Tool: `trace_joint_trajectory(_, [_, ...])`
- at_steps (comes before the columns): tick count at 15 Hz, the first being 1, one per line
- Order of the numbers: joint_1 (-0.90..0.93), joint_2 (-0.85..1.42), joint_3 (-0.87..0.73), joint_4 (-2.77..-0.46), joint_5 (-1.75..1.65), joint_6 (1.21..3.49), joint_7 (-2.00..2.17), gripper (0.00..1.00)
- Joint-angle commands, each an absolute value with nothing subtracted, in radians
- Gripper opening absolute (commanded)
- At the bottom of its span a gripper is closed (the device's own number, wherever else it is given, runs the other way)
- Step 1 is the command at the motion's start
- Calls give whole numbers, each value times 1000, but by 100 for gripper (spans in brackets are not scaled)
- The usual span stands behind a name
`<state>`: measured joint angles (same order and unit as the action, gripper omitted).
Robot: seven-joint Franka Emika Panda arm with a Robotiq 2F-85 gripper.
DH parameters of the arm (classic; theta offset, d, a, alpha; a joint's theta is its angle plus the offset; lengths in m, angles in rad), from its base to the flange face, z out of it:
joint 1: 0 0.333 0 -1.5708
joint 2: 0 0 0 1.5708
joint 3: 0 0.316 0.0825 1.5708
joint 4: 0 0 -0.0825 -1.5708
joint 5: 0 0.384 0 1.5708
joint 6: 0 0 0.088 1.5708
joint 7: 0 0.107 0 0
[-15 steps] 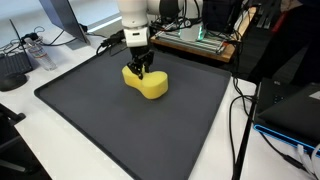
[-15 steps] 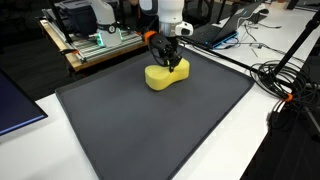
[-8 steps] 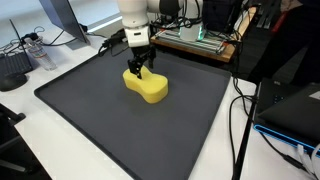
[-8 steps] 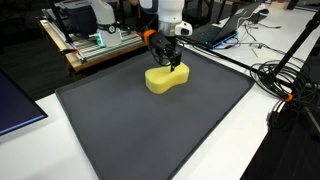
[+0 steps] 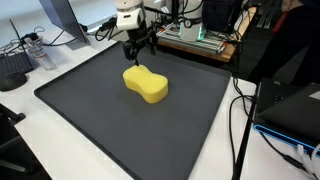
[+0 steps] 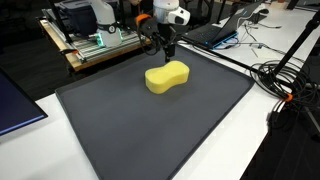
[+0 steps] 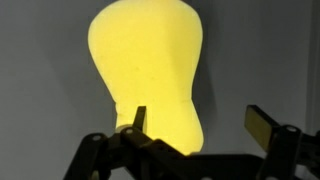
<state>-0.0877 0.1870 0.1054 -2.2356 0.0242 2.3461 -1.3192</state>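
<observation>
A yellow, peanut-shaped sponge (image 5: 146, 83) (image 6: 167, 76) lies flat on the dark grey mat (image 5: 100, 115) (image 6: 150, 135) toward its far side. My gripper (image 5: 141, 52) (image 6: 165, 52) hangs a short way above the sponge's far end, open, with nothing between its fingers. In the wrist view the sponge (image 7: 150, 70) fills the upper middle and reaches down under the left fingertip (image 7: 139, 118). The gripper (image 7: 202, 121) has its jaws spread wide, and the right fingertip (image 7: 265, 125) stands over bare mat.
A wooden board with electronics (image 5: 195, 40) (image 6: 95, 45) stands just behind the mat. Cables (image 5: 240, 120) (image 6: 290, 80) run along the mat's side on the white table. A laptop (image 6: 15, 105) sits at one edge, and a monitor (image 5: 65, 20) at the back.
The gripper was shut on the sponge's narrow middle; it has opened, let go and risen. The sponge has come down a little, onto the mat.
</observation>
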Motion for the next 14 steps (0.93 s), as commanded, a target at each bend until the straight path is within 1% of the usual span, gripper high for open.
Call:
trace_joint_trajectory(1, [-87, 152, 54, -2209, 60, 2296, -1193, 100])
trace_joint_trajectory(5, [-79, 118, 16, -2208, 49, 2289, -996, 100])
trace_joint_trajectory(9, [-64, 56, 30, -2218, 131, 2245, -819, 100])
trace_joint_trajectory(14, [-28, -49, 28, -2253, 209, 2280, -597, 100])
